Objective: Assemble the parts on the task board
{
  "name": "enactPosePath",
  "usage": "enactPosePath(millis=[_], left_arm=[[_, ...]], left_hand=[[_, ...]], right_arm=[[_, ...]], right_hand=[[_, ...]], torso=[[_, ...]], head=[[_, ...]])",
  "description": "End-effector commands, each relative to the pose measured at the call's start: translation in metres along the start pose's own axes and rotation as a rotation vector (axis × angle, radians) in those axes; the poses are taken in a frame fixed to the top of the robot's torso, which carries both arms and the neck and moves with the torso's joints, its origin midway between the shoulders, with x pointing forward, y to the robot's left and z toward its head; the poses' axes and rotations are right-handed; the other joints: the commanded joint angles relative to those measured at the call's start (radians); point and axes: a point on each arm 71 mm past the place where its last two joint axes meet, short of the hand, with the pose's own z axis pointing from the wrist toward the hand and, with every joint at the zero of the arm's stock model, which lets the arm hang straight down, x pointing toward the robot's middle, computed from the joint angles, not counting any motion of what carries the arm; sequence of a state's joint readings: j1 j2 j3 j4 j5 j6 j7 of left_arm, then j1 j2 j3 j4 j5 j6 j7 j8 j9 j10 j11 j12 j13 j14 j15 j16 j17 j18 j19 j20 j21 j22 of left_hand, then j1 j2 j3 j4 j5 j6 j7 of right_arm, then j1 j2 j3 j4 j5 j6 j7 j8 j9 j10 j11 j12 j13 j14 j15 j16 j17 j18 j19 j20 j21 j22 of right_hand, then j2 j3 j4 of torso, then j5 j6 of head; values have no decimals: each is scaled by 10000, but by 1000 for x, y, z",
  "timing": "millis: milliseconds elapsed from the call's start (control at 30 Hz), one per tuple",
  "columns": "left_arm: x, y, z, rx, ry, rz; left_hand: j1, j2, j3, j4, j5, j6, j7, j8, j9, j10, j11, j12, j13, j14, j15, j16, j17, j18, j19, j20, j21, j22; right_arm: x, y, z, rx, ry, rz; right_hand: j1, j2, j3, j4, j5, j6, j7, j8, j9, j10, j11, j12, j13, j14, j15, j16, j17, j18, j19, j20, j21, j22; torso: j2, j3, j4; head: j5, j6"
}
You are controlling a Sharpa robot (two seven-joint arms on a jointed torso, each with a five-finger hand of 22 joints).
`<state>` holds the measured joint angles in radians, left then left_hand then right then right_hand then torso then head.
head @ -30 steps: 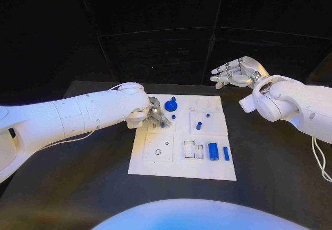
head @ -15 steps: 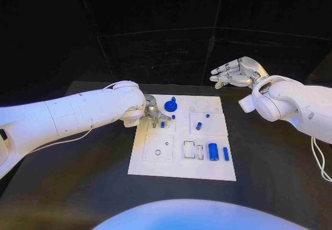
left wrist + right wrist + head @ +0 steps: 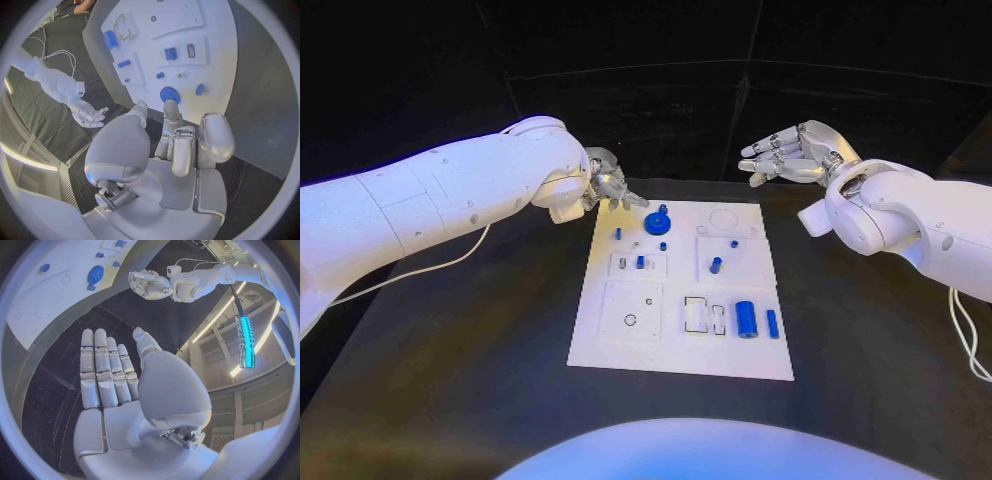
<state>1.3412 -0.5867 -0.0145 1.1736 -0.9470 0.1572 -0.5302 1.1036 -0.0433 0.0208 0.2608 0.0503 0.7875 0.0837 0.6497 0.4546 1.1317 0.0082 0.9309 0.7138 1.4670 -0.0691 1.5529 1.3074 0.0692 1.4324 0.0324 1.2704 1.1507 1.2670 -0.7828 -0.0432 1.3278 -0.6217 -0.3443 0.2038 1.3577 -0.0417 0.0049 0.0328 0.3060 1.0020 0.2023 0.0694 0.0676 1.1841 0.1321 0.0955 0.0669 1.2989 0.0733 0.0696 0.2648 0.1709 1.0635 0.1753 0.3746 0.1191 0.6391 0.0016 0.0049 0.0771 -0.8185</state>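
Left hand [image 3: 603, 185] curled, holding nothing, upper left; right hand [image 3: 790, 150] spread, holding nothing, upper right
Blue parts on the task board [image 3: 632, 345], frame centre, look light, rigid, slippery; pinch the blue cylinder [image 3: 746, 318] at mid-length

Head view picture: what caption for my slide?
Two empty robot hands, left and right, hover beyond a white task board dotted with blue parts.

Lab: black-draped robot table [image 3: 877, 380]
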Motion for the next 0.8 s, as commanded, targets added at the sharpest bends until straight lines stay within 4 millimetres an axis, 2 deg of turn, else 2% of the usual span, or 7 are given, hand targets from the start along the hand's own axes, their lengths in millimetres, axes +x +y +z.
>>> enactPosePath(millis=[33,233,300,600,733,800], left_arm=[[-1,2,7,-162,931,253],[-4,9,19,-952,1136,806],[-4,12,23,-1150,1148,863],[2,24,38,-1650,1366,945],[6,26,43,-1775,1429,1094],[7,27,45,-1834,1435,1141]], left_hand=[[17,116,-189,104,8,242,-27,49,-59,148,-26,184,116,971,64,25,2370,161,13,92,15,80],[-91,191,-409,245,-5,351,-57,76,-128,198,-49,297,169,978,47,39,2394,162,36,93,34,116],[-103,209,-459,256,-5,391,-69,96,-136,215,-57,332,194,981,42,47,2407,156,49,90,56,148],[-133,343,-670,267,-7,555,-128,219,-143,298,-106,494,302,999,5,89,2478,123,118,64,184,328],[-134,377,-716,266,-8,593,-143,254,-137,314,-119,525,319,1003,-5,97,2491,121,125,56,195,345],[-134,380,-722,266,-8,597,-145,259,-136,318,-120,532,326,1003,-6,97,2492,119,129,55,202,354]], right_arm=[[1,3,1,-140,4,58],[2,3,3,-151,27,66],[3,3,3,-157,35,69],[3,4,3,-158,35,71],[4,4,3,-165,24,71],[4,4,3,-168,17,70]], right_hand=[[-115,22,-71,-1,89,-83,-7,-30,-2,-42,6,-40,-15,-52,19,-55,-17,111,22,56,-66,-20],[-121,28,-75,-1,126,-84,-9,-27,-1,-46,6,-32,-15,-53,19,-52,-19,114,29,59,-80,-28],[-119,37,-74,-5,159,-85,-10,-25,0,-50,4,-25,-14,-54,17,-50,-21,116,37,60,-92,-36],[-109,53,-68,-17,221,-87,-12,-22,1,-61,1,-13,-15,-53,14,-46,-25,121,54,62,-113,-49],[-96,57,-63,-29,250,-90,-14,-22,1,-67,0,-8,-16,-54,12,-46,-26,122,61,61,-124,-56],[-86,55,-60,-38,261,-93,-14,-23,1,-71,0,-7,-16,-55,11,-46,-28,123,65,61,-129,-59]], torso=[[18,-7,-33],[46,-35,-46],[62,-40,-54],[58,-40,-57],[53,-31,-72],[43,-23,-57]], head=[[72,21],[91,46],[138,47],[184,2],[224,-15],[236,-18]])
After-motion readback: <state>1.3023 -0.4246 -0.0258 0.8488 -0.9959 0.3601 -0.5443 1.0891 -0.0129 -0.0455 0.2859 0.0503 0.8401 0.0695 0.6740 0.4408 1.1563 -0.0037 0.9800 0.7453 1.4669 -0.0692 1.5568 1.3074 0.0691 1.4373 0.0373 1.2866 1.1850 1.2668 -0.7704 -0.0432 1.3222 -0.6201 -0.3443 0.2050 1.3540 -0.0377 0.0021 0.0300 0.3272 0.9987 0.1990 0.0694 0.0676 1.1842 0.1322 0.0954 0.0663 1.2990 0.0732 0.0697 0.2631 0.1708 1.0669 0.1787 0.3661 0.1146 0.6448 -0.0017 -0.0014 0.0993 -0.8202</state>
